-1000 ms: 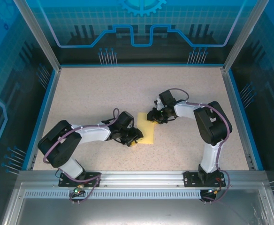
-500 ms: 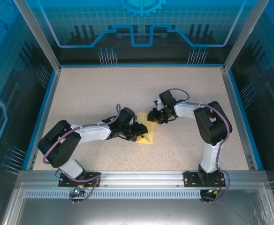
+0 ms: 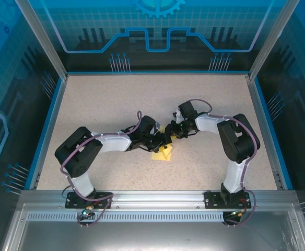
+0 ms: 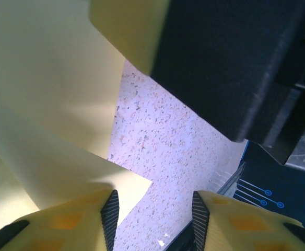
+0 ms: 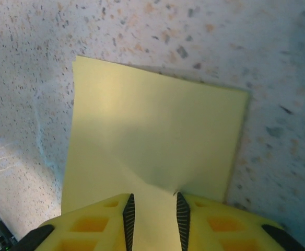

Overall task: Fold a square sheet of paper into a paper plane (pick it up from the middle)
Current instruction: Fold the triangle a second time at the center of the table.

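Observation:
The pale yellow square sheet of paper (image 3: 164, 154) lies folded on the speckled table, mostly covered by both grippers. My left gripper (image 3: 162, 144) reaches over it from the left. In the left wrist view this gripper (image 4: 152, 204) stands open, with a corner of the paper (image 4: 53, 104) beside its left finger and bare table in the gap. My right gripper (image 3: 172, 130) sits at the sheet's far edge. Its jaws (image 5: 152, 204) are a little apart, low over the paper (image 5: 157, 130), which runs under and between them with a faint crease.
The speckled table (image 3: 116, 104) is ringed by a blue rim (image 3: 53, 115) and clear walls. The other arm's black housing (image 4: 225, 68) hangs close above and to the right of my left fingers. The two grippers are nearly touching at mid-table.
My left arm has swung right and forward across the sheet, carrying its near-left part over; less yellow shows now. The right gripper has hardly moved.

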{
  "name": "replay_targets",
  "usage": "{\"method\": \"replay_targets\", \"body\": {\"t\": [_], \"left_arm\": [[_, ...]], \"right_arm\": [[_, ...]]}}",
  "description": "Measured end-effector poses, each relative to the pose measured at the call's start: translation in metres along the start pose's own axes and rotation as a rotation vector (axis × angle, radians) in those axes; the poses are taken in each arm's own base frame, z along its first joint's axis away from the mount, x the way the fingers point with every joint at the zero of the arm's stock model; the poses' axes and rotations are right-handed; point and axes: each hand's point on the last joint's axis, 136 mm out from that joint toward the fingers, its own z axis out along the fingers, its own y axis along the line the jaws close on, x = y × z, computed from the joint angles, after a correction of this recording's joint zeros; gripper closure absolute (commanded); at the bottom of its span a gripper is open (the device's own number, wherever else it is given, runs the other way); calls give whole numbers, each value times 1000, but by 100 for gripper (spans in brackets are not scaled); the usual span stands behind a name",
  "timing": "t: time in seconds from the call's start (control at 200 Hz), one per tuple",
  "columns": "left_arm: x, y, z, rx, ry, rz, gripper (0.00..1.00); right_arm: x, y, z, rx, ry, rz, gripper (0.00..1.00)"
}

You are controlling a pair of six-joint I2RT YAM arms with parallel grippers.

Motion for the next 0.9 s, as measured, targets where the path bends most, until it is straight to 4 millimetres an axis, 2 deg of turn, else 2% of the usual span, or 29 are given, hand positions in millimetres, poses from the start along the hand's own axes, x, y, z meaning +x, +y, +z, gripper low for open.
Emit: {"method": "replay_targets", "body": {"t": [0.21,0.34,0.585,0.73,0.9], "left_arm": [[-1,0,0,3,-4,6,67],[-1,7,0,-17,-12,1,76],[-3,14,0,-43,-33,8,87],[-3,19,0,-55,-35,2,88],[-2,22,0,-61,-36,-1,88]], "right_arm": [[-4,3,-41,-48,-56,-14,58],[11,9,-57,-86,-56,-52,58],[60,-7,-49,-128,65,-27,60],[74,-4,-44,-154,103,-34,62],[78,2,-39,-166,115,-60,65]]}}
